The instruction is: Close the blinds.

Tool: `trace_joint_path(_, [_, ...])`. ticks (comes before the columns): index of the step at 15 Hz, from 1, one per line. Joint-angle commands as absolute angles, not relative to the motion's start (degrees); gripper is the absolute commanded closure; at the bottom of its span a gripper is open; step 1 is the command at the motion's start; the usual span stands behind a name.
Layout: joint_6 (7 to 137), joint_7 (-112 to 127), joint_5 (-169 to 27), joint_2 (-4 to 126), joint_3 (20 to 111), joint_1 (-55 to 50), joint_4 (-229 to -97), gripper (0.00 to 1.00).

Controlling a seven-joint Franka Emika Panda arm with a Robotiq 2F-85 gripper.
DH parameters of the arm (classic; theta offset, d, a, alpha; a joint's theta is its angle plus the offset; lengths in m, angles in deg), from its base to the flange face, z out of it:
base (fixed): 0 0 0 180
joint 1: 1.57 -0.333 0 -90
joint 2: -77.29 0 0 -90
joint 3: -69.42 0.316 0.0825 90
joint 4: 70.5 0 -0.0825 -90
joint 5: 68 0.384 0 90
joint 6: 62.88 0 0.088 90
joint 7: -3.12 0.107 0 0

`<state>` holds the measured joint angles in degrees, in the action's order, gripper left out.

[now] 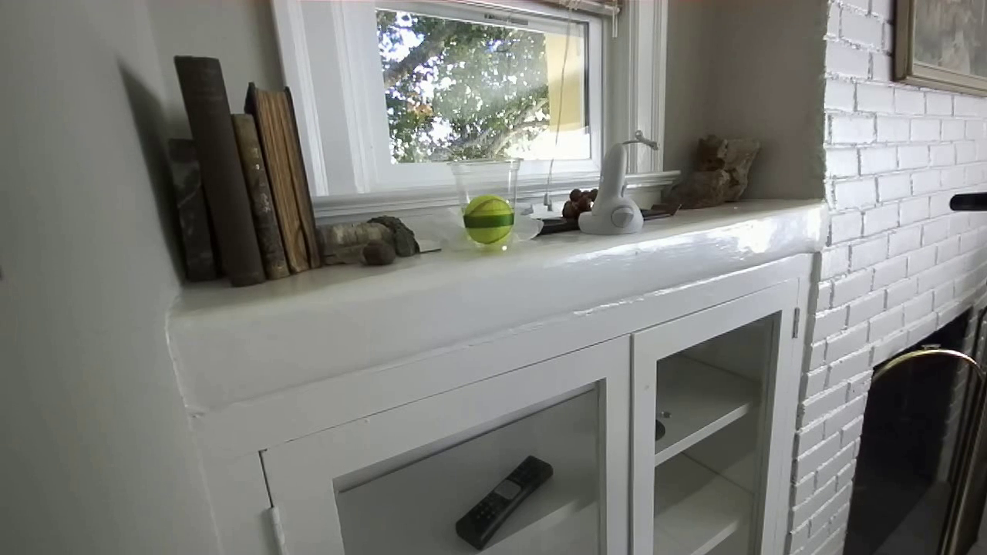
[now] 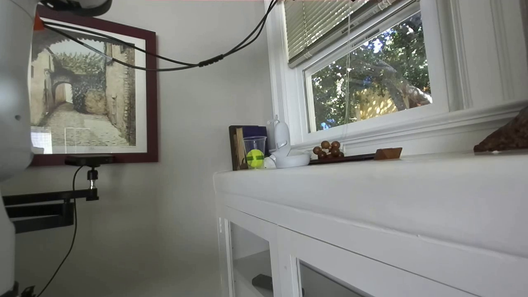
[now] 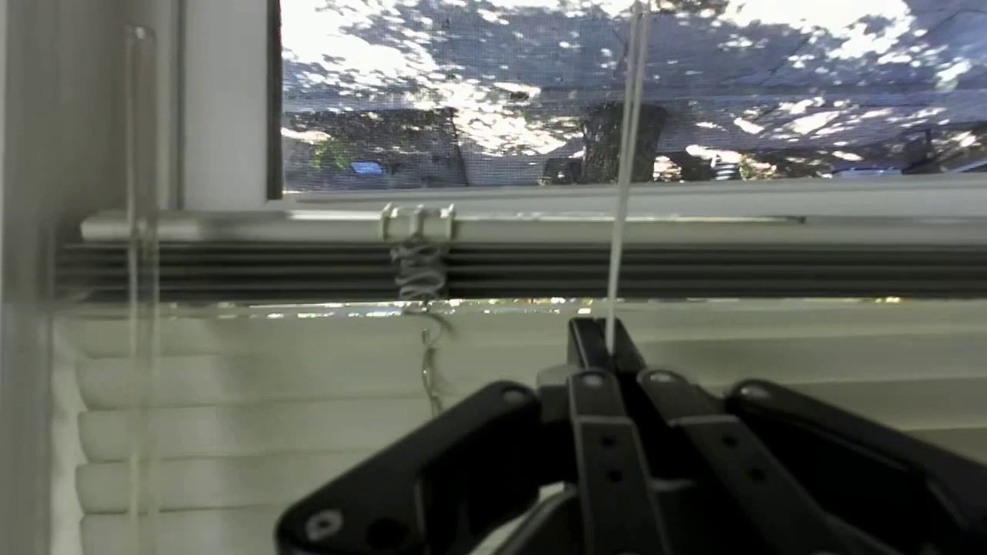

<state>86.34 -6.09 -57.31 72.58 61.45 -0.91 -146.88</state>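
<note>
**White horizontal slatted venetian blinds only partway down**

In an exterior view they hang above the clear glass window pane, leaving it uncovered. My black fingers are pressed together, seemingly on the thin white cord. I judge the cord grip done; drawing the blinds down over the pane remains.

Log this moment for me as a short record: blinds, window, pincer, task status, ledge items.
Blinds: lowered partway; lowest slats bunched at the bottom rail
Lower window pane: uncovered
Pincer: shut on a thin white cord, seen in the wrist view only
Status: closing looks unfinished
Ledge: old books; clear cup with a yellow-green ball inside
</note>
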Motion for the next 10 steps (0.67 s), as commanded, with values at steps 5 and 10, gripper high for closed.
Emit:
trace_joint_path(5, [86.04,-3.72,-60.08,69.09,58.31,-0.10,-140.41,1.00])
trace_joint_path(10, [86.47,-3.87,-59.89,65.16,56.57,0.27,-134.28,1.00])
